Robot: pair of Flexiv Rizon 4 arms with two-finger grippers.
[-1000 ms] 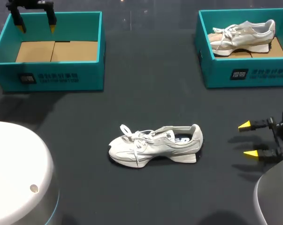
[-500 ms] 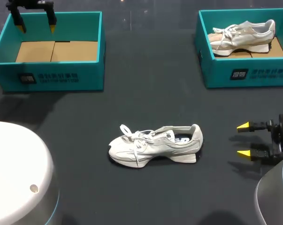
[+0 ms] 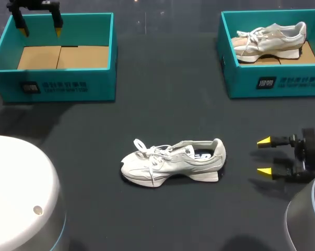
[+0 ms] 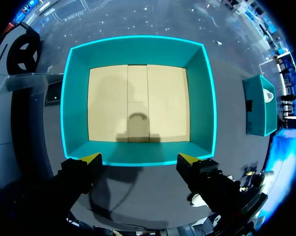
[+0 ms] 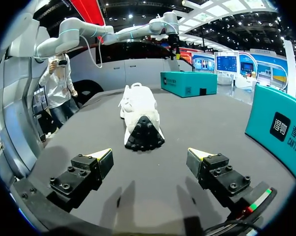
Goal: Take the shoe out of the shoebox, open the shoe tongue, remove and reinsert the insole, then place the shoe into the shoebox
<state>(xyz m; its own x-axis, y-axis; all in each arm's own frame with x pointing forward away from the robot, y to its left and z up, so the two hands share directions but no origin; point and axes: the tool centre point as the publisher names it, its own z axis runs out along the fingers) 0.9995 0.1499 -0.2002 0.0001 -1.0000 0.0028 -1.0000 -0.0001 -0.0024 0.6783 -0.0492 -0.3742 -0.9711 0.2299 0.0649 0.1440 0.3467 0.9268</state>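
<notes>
A pale grey sneaker (image 3: 173,162) stands on its sole in the middle of the dark table, toe to the left, laces loose. In the right wrist view the sneaker (image 5: 140,115) shows heel-first, straight ahead of my right gripper (image 5: 150,157). My right gripper (image 3: 265,156) stands open just right of the heel, apart from it, nothing between its fingers. My left gripper (image 3: 40,29) hangs open over the back edge of the empty teal shoebox (image 3: 60,89) at the far left. Below the left gripper (image 4: 139,158) that shoebox (image 4: 138,51) shows a bare cardboard floor.
A second teal shoebox (image 3: 272,83) at the far right holds another pale sneaker (image 3: 269,39). In the right wrist view its wall (image 5: 280,130) rises beside the gripper, and the left shoebox (image 5: 187,83) stands beyond the shoe.
My right gripper has slid left toward the sneaker's heel, still open. The left arm and the shoe have not moved.
</notes>
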